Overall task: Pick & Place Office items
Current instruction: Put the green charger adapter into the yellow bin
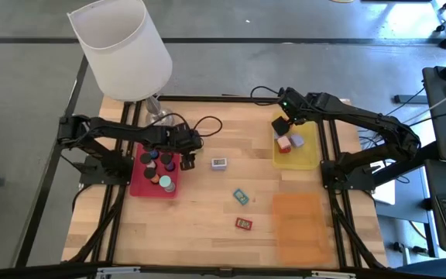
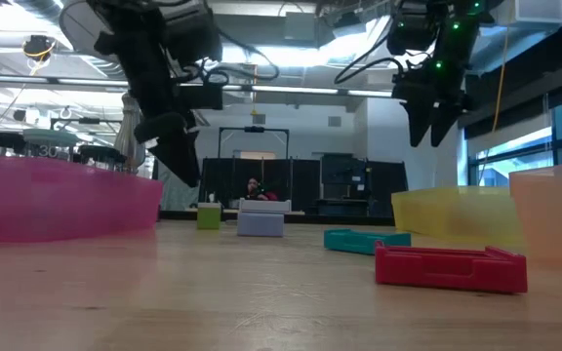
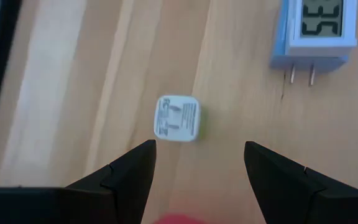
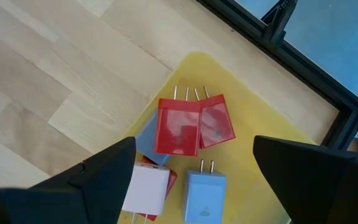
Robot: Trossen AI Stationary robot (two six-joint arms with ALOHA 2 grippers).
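Both arms are matte black, jointed links with black cables looping off them; the right arm (image 1: 347, 116) shows small green lights near its wrist.

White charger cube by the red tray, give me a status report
Left claw open above white charger cube, not touching. Right claw open over yellow tray of plugs. Nothing in the way.

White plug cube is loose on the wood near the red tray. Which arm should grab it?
Probably left. The left gripper is open right over the white plug cube, framed between its fingers. The right gripper hangs open over the yellow tray across the table.
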